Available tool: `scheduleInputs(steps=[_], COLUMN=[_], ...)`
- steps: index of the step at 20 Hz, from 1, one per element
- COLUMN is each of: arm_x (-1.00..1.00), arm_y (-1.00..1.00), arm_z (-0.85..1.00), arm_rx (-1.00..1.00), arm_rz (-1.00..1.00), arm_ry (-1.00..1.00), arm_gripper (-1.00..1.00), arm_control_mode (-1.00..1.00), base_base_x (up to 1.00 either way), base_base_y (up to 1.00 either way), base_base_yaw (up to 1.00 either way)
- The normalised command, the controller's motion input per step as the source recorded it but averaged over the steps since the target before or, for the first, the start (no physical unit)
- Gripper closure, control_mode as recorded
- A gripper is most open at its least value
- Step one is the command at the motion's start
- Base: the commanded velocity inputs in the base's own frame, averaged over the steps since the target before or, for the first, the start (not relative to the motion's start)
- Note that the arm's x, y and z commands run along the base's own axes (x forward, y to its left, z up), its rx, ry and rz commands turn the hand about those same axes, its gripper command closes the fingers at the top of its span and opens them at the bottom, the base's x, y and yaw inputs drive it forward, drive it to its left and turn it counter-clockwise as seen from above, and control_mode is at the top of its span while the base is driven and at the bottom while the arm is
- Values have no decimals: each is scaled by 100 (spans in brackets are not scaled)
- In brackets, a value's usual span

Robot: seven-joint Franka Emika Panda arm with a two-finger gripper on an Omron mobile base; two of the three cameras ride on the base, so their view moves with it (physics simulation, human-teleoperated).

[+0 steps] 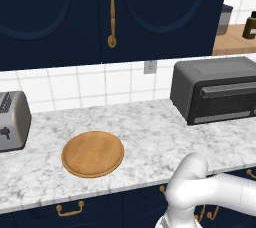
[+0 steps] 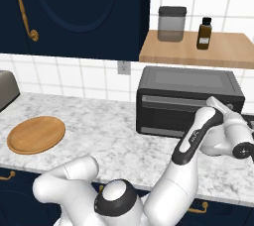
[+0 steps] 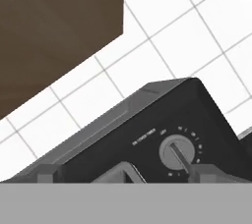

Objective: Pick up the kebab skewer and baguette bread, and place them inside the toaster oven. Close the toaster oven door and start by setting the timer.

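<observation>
Landmark: oven [image 1: 220, 89], door shut, at back wall. Counter [image 1: 150, 137] in front of it and to its left is bare marble up to plate [image 1: 93, 153], w/ room to pass. Toaster [image 1: 12, 120] far left of oven. Shelf [image 2: 198, 49] w/ jar [image 2: 171, 23] and bottle [image 2: 204, 33] sits close above oven, limiting overhead room. Cabinets [image 1: 100, 12] overhang up-left.
</observation>
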Motion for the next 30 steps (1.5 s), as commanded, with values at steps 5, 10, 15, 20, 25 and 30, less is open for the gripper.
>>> scheduleInputs(steps=[5,10,15,20,25,30], arm_x=[16,7,0,0,0,0], arm_y=[-7,-23,-22,-23,-1,1], arm_z=[0,0,-1,-12,-25,-7], arm_rx=[0,0,0,0,0,0], arm_rz=[-5,0,0,0,0,0], arm_ry=[1,1,2,0,3,4], arm_gripper=[-100,-100,-100,-100,-100,-100], arm_control_mode=[-100,-100,-100,-100,-100,-100], base_base_x=[0,0,0,0,0,0], base_base_y=[0,0,0,0,0,0], base_base_yaw=[0,0,0,0,0,0])
